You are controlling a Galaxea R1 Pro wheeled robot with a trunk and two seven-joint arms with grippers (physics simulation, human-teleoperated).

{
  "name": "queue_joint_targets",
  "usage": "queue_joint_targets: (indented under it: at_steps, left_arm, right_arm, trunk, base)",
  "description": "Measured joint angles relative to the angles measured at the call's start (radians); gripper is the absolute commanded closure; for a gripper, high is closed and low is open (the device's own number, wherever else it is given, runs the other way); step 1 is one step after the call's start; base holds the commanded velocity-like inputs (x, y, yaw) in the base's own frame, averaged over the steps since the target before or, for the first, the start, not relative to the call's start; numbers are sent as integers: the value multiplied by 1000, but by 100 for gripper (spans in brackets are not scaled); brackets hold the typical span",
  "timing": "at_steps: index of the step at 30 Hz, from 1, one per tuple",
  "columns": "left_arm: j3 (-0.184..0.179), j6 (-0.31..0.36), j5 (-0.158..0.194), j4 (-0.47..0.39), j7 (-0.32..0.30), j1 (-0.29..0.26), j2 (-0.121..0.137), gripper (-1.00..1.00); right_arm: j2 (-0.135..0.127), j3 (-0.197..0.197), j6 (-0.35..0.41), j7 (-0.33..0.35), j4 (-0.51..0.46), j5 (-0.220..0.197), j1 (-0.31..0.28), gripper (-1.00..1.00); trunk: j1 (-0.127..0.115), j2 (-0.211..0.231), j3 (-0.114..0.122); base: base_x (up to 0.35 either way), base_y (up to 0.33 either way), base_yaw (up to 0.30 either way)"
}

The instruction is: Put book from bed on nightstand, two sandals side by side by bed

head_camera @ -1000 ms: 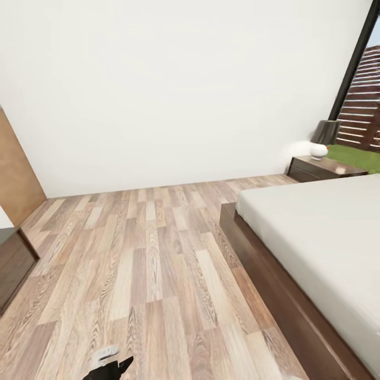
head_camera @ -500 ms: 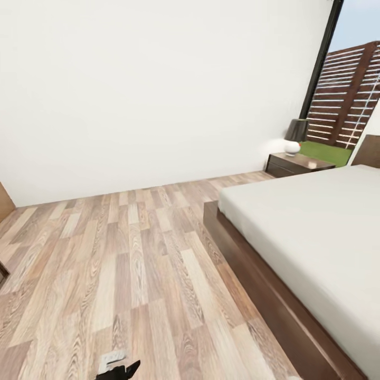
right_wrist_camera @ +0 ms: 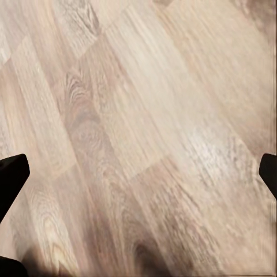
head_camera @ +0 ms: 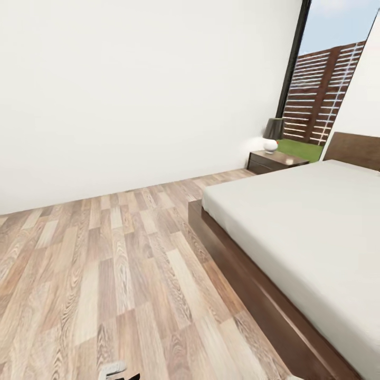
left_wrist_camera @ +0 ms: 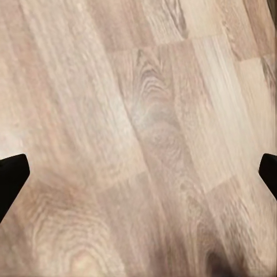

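The bed (head_camera: 306,227) fills the right of the head view, a light-grey mattress on a dark-brown frame (head_camera: 248,274) with its headboard (head_camera: 353,150) at the far right. One nightstand (head_camera: 274,161) stands beyond the bed's far corner, by the wall. On the part of the mattress that I see, nothing lies. The book and the sandals are out of view. My left gripper (left_wrist_camera: 138,179) hangs open over bare floor planks, its dark fingertips (left_wrist_camera: 11,179) far apart. My right gripper (right_wrist_camera: 138,179) is open the same way, above the floor.
A lamp with a white base (head_camera: 270,144) and a dark shade sits on the nightstand. Behind it a tall dark-framed window (head_camera: 316,100) shows a slatted fence and grass. A white wall (head_camera: 132,89) runs along the back. Wood-plank floor (head_camera: 116,264) stretches left of the bed.
The head camera has turned to the right: bed and nightstand slid left in the picture, the headboard came into view, and the dark cabinet at the left edge dropped out.
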Motion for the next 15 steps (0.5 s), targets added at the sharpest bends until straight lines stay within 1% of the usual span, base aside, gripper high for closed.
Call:
queue_joint_targets:
  at_steps: [15]
  left_arm:
    - [-2,-1,0,4,0,0,-3,-100]
  right_arm:
    - [0,0,0,0,0,0,0,-100]
  trunk:
    - [0,0,0]
  base:
    - [0,0,-203]
